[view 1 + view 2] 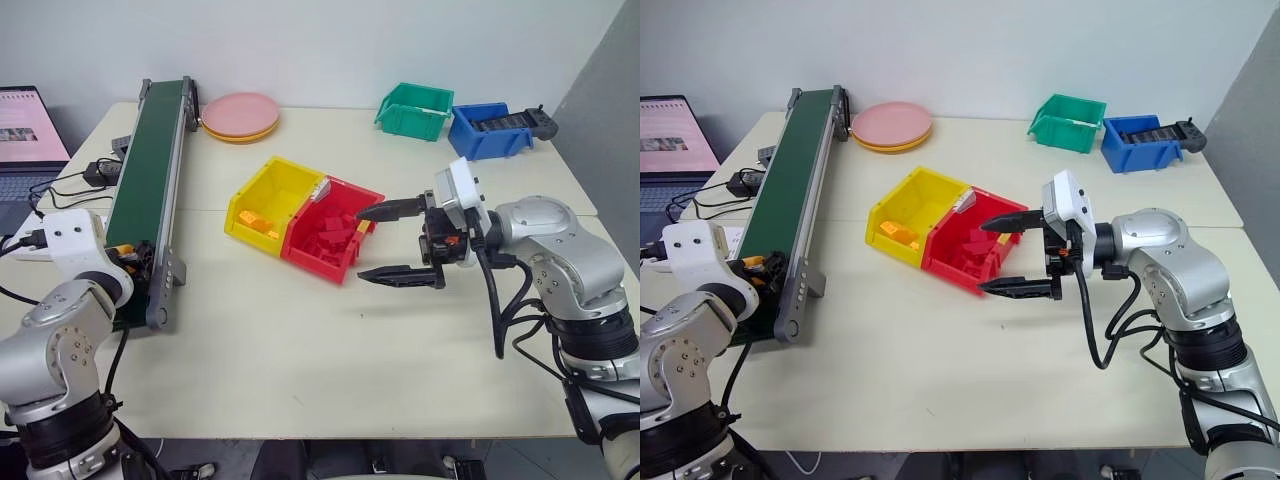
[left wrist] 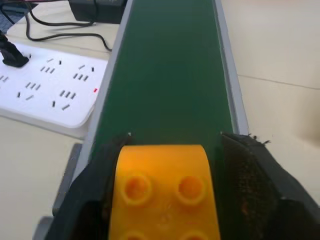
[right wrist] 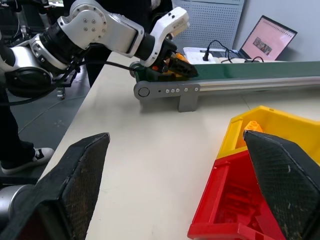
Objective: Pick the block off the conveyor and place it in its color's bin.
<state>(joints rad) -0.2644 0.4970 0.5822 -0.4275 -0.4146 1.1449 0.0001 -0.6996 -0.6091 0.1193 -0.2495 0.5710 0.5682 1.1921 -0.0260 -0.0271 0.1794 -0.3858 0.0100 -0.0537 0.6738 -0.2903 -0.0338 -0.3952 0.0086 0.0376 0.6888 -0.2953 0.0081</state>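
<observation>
**Inspector A:** How were the arms posed?

**Inspector B:** The left arm reached to the near end of the conveyor (image 1: 150,170), its left claw (image 2: 170,200) pointing along the belt and slightly down. The right arm was held over the worktop (image 1: 300,350), its right claw (image 1: 395,242) pointing sideways towards the red bin (image 1: 330,240), fingers spread wide with nothing between them.

**Inspector A:** And the left claw's grip?

**Inspector B:** Its fingers (image 2: 255,185) sat at either side of the block (image 2: 165,192), close against it; a firm hold could not be confirmed.

**Inspector A:** The block itself?

**Inspector B:** Yellow-orange, round studs on top, resting on the green belt. The yellow bin (image 1: 270,200) stood touching the red one, well apart from the block.
</observation>
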